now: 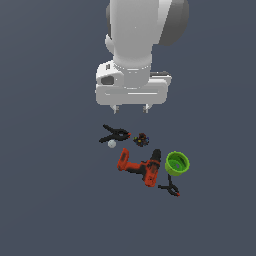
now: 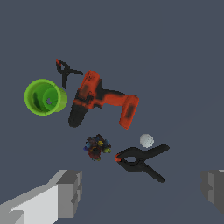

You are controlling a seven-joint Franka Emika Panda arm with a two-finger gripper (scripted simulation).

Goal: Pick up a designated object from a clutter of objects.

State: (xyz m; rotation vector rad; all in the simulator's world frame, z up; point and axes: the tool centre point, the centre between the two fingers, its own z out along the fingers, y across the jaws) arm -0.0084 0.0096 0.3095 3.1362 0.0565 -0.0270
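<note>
The designated object is a small dark knobbly clump of tiny balls [image 1: 141, 139] [image 2: 97, 147] with red, yellow and blue spots, lying between a black clamp [image 1: 115, 134] [image 2: 141, 161] and the red-orange power drill [image 1: 140, 168] [image 2: 101, 100]. A small white ball [image 1: 112, 144] [image 2: 146, 140] rests beside that clamp. My gripper [image 1: 131, 108] [image 2: 142, 192] hangs open above and behind the clutter, touching nothing; its two fingers stand wide apart in the wrist view, with the clump near the left finger [image 2: 69, 192].
A bright green cup [image 1: 177, 163] [image 2: 45, 97] stands upright next to the drill. A second black clamp [image 1: 170, 189] [image 2: 65, 71] lies beyond the cup. The floor is plain dark grey all around.
</note>
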